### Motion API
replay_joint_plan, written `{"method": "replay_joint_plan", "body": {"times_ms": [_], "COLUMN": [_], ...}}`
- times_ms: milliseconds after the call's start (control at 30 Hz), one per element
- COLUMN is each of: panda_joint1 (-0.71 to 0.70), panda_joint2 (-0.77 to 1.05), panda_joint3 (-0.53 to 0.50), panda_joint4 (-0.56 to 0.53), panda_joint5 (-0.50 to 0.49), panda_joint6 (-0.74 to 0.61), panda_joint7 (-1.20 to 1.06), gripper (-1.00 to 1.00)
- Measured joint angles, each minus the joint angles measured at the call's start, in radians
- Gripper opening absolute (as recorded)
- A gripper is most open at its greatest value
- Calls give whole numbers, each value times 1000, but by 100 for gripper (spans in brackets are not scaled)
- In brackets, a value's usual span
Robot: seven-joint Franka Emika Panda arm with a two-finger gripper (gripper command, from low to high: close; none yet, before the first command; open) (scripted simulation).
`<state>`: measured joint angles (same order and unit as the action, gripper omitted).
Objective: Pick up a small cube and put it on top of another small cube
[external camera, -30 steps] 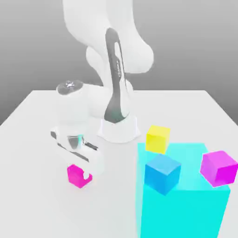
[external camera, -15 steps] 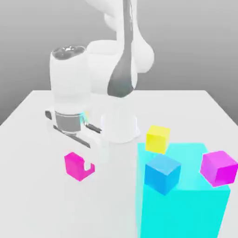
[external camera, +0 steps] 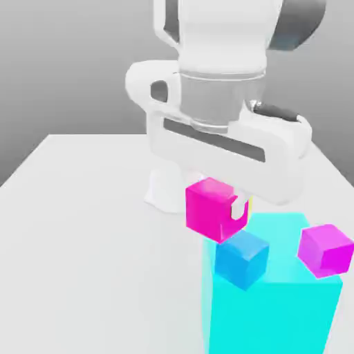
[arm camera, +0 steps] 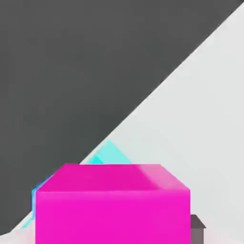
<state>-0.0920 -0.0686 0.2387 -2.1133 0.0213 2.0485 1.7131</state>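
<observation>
The hand (external camera: 235, 207) is clamped on the hot-pink cube (external camera: 216, 209), holding it up near the blue cube (external camera: 241, 259), presumably so it can clear the cubes before being stacked; which one is the target, I can't quite tell.

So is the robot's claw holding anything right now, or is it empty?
Gripper: closed on the hot-pink cube, holding it up.

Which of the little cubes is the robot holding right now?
The hot-pink cube, clasped in the gripper and raised; the blue cube and violet-magenta cube are outside its grip.
</observation>
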Motion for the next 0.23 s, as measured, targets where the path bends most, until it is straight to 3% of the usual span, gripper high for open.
{"method": "replay_joint_plan", "body": {"times_ms": [100,133,233], "panda_joint1": [3,4,4], "panda_joint2": [40,53,53], "panda_joint3": [4,4,4], "panda_joint4": [-36,-55,-55], "panda_joint5": [-10,-13,-13], "panda_joint6": [76,107,107], "panda_joint7": [27,31,31], "gripper": [-100,100,100]}}
